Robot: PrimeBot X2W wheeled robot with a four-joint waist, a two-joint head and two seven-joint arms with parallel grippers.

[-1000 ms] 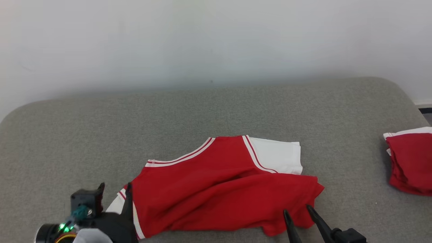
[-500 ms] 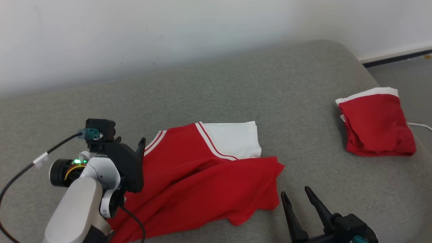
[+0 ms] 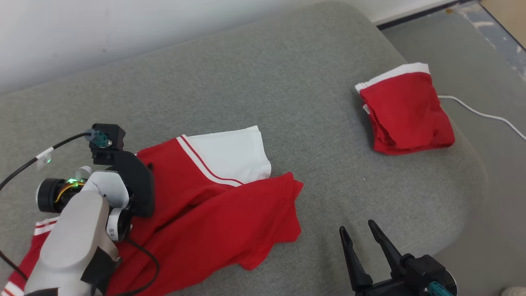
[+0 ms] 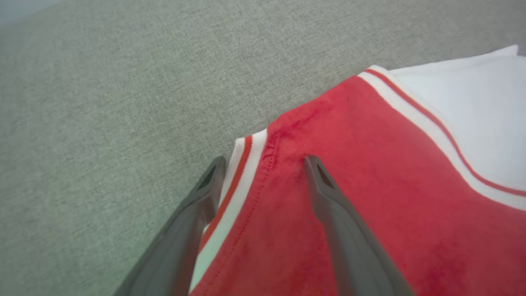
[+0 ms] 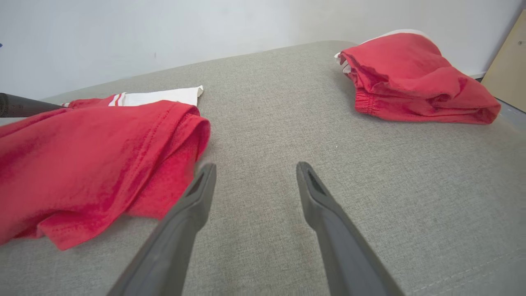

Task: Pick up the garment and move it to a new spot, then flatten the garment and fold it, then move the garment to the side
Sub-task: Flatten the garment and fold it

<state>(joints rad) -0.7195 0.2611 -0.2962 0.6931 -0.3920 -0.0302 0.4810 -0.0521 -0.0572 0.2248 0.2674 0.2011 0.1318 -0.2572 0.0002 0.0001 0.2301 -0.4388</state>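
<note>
The left gripper (image 4: 266, 160) gapes wide, its fingers straddling the striped trim of the red-and-white garment (image 3: 230, 213). The right gripper (image 3: 356, 225), equally wide and empty, hovers over the grey cushion (image 3: 287, 82). The garment lies at its nine o'clock, a folded red pile (image 3: 407, 111) at one o'clock.

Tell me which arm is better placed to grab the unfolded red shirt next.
Left, probably. The left gripper stands open astride the shirt's striped edge; the right gripper is open over bare cushion.
</note>
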